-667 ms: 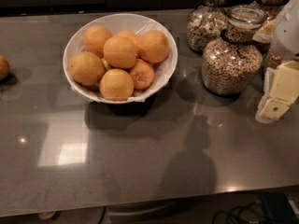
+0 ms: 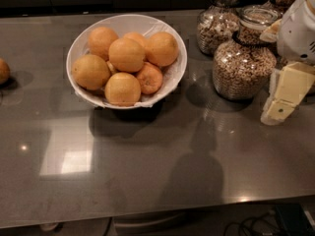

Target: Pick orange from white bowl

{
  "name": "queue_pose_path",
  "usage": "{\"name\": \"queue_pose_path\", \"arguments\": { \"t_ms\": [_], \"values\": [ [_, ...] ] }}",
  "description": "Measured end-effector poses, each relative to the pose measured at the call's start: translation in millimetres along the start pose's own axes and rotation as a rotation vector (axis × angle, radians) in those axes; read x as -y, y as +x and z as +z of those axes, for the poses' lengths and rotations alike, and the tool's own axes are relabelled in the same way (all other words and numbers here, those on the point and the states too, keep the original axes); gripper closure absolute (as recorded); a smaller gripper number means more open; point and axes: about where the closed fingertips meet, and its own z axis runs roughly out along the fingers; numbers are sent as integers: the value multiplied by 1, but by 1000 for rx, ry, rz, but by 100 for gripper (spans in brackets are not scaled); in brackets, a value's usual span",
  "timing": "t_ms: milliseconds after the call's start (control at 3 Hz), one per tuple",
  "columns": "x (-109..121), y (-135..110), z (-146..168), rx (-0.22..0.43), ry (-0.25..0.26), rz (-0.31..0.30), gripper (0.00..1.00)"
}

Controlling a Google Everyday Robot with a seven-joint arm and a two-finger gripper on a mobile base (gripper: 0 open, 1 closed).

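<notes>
The white bowl [image 2: 173, 80] stands at the back left of the grey counter, lined with crinkled white paper. It holds several large pale yellow-orange oranges; the top one [image 2: 126, 54] sits in the middle of the pile. A smaller, deeper-orange fruit [image 2: 149, 77] lies among them. My gripper [image 2: 281, 102], cream-coloured under a white arm [image 2: 298, 31], hangs at the right edge of the view. It is well to the right of the bowl, high above the counter, and holds nothing.
Glass jars of grain stand at the back right: a big one [image 2: 243, 65] right beside my gripper and another [image 2: 216, 27] behind it. A lone dark brownish-orange fruit [image 2: 3, 72] lies at the left edge. The counter's front edge [image 2: 157, 213] runs along the bottom.
</notes>
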Motion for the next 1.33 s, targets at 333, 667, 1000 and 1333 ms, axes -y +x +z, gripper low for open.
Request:
{"name": "queue_pose_path", "arguments": {
  "t_ms": [333, 667, 1000, 1333],
  "values": [
    [15, -27, 12, 29, 30, -41, 0],
    [25, -64, 15, 74, 70, -104, 0],
    [36, -93, 17, 121, 101, -163, 0],
    [36, -93, 17, 121, 101, -163, 0]
  ]
}}
